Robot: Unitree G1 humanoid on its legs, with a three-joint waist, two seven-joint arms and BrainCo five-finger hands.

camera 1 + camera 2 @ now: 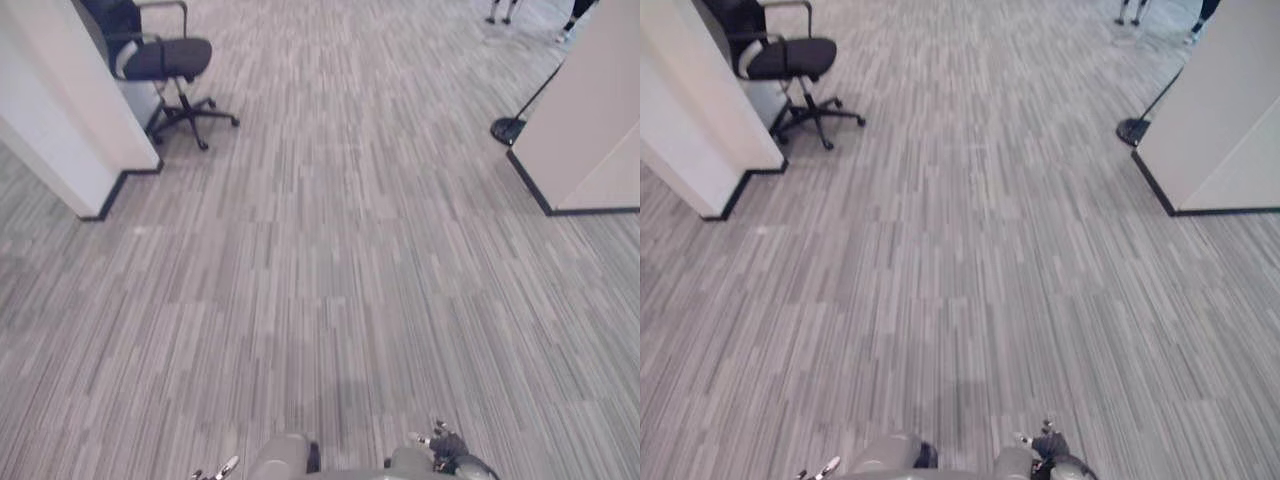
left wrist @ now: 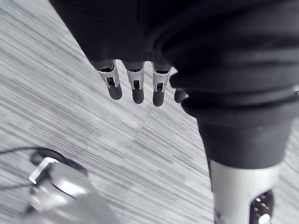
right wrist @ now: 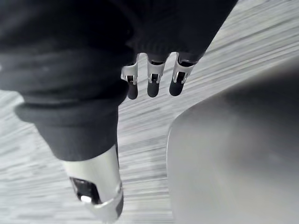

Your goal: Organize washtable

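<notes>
The left robot hand (image 2: 137,88) hangs over the striped grey carpet (image 1: 330,250), fingers loose and nearly straight, with nothing in them. The right robot hand (image 3: 153,81) hangs the same way, slack and empty. Where the washtable stands, and which way its long axis runs, I cannot tell.

One black office chair (image 1: 165,60) sits in the upper left of the frame beside a white partition (image 1: 60,120). A second partition (image 1: 590,110) stands in the upper right, with one dark round base (image 1: 508,128) and its thin pole just beside it. A person's legs (image 1: 503,10) show at the top right edge.
</notes>
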